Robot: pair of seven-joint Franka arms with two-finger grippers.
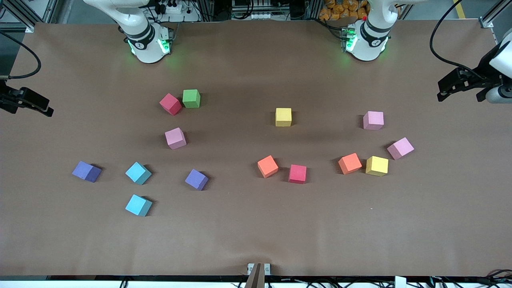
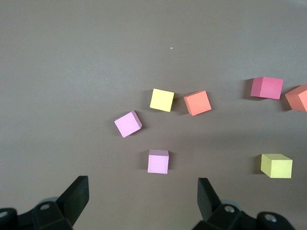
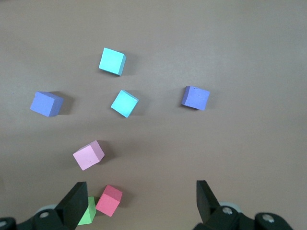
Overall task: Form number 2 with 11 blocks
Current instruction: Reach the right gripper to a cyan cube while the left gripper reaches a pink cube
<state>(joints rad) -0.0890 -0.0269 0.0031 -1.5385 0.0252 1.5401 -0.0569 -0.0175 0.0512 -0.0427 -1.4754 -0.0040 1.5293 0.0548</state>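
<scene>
Since nothing's built yet, both end effectors, left (image 2: 139, 196) and right (image 3: 136, 199), hang open, waiting; next grab the matte yellow cube (image 1: 283, 117), well apart from the green cube (image 1: 191, 98).

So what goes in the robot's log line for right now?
stage: not started | blocks: scattered singly, no number 2 yet | left gripper: open, empty, above pink cubes | right gripper: open, empty, above red cube

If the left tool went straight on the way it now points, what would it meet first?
Probably the pink cube, which sits between the open left tool's fingers in the left wrist view, though slightly off centre; otherwise the bare table. Depth is unclear.
</scene>
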